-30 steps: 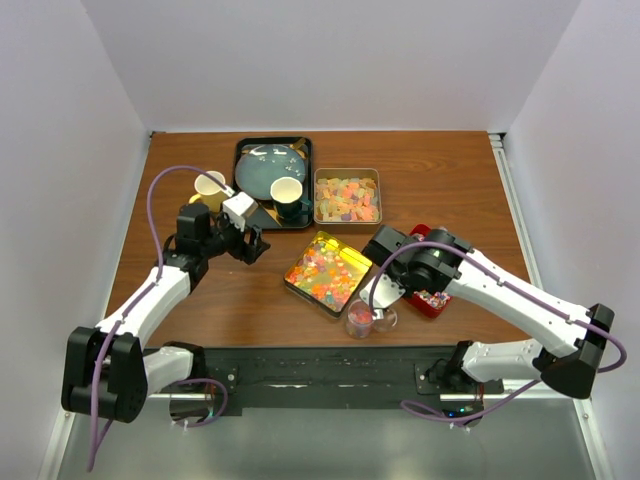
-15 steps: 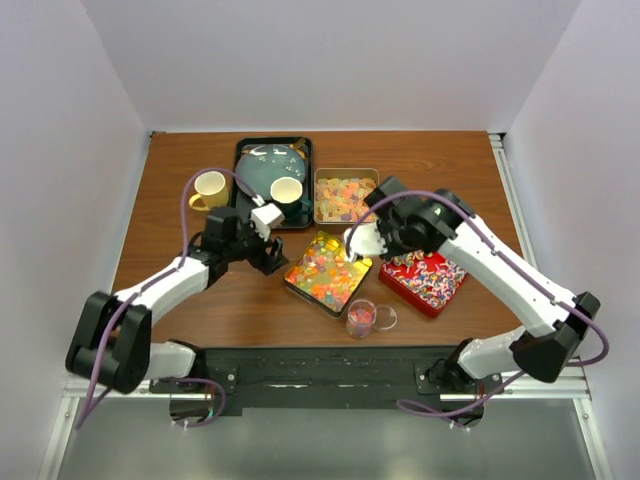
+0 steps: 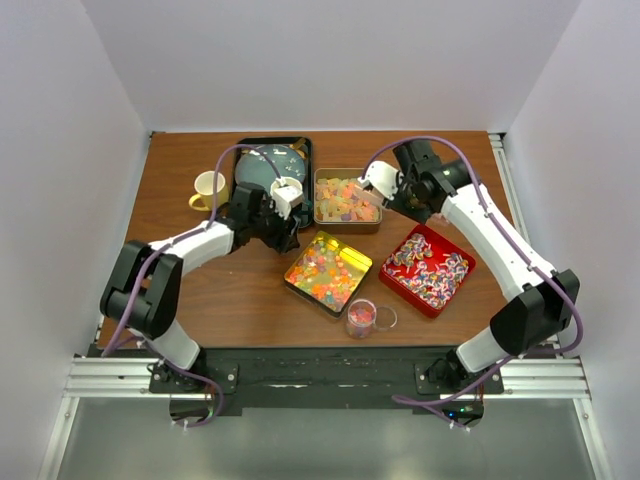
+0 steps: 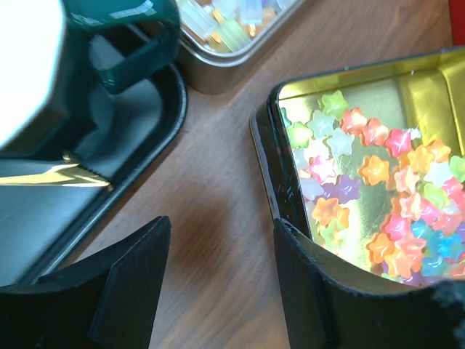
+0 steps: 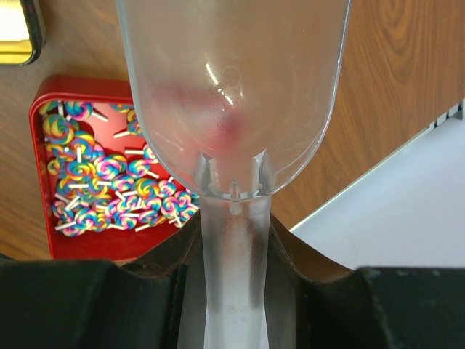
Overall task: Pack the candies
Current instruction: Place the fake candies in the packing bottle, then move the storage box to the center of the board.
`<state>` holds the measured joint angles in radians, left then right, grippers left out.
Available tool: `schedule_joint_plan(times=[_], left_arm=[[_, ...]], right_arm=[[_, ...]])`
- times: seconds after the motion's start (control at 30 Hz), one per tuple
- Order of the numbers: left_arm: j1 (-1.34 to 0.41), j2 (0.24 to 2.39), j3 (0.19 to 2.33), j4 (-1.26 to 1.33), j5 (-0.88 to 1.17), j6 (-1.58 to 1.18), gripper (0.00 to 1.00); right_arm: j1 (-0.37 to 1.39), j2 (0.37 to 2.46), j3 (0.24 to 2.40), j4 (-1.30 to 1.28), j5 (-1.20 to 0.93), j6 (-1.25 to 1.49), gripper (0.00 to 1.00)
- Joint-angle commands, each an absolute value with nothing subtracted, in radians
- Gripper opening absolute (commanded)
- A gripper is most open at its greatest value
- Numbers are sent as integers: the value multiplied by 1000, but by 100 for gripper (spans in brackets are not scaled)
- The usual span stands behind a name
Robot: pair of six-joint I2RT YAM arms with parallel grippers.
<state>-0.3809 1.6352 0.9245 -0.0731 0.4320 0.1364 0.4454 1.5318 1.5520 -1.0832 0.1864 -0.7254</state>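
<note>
Three open tins hold the candies. A silver tin has pastel sugary cubes, a gold-lined black tin has bright star-shaped sweets, and a red tin has striped lollipop pieces. A small clear cup with some candy stands at the near edge. My right gripper is shut on the handle of a clear plastic scoop, held over the silver tin's right end. My left gripper is open and empty, low over bare wood between the black tray and the gold-lined tin.
A black tray at the back holds a blue plate and a dark green cup, close to my left fingers. A yellow mug stands left of the tray. The silver tin's corner shows in the left wrist view.
My right arm has swung with the scoop from the clear cup to the silver tin, uncovering the red tin. My left arm has reached right and farther, toward the tray's near corner.
</note>
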Motion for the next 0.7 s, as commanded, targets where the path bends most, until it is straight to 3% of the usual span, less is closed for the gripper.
schedule_joint_plan(times=[0.0, 0.13, 0.67], left_arm=[[-383, 1491, 954, -137, 403, 98, 62], [-396, 1404, 904, -117, 497, 97, 63], [-440, 1563, 905, -126, 561, 155, 64]], right_arm=[[430, 1508, 1623, -1040, 167, -664, 0], [420, 1517, 1629, -1037, 158, -655, 0], [377, 1597, 1660, -1011, 101, -617, 0]])
